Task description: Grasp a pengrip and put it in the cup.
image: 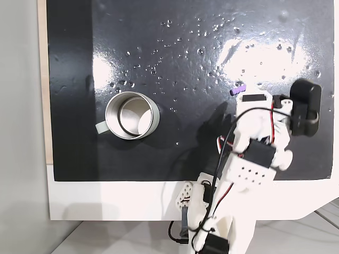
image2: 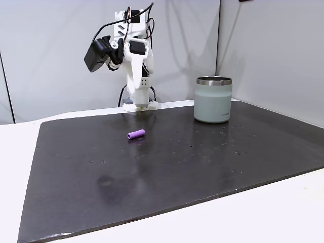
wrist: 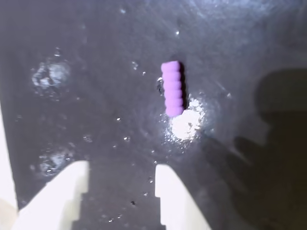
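Note:
The pengrip (image: 237, 90) is a small light-purple ribbed cylinder lying on the black mat, right of centre in a fixed view. In the side fixed view the pengrip (image2: 135, 134) rests in front of the arm's base. The wrist view shows the pengrip (wrist: 172, 88) lying lengthwise on the mat, ahead of and slightly right of my gripper (wrist: 122, 168). The gripper hangs above the mat, open, with nothing between its white fingers (wrist: 168, 191). The silvery cup (image: 131, 115) stands upright at the mat's left. From the side, the cup (image2: 213, 99) is well to the right of the pengrip.
The white arm (image2: 132, 55) is folded up high at the mat's back edge, with a black camera block (image: 305, 106) on its wrist. The glossy black mat (image2: 202, 162) lies on a white table (image: 106, 201). Grey walls stand behind.

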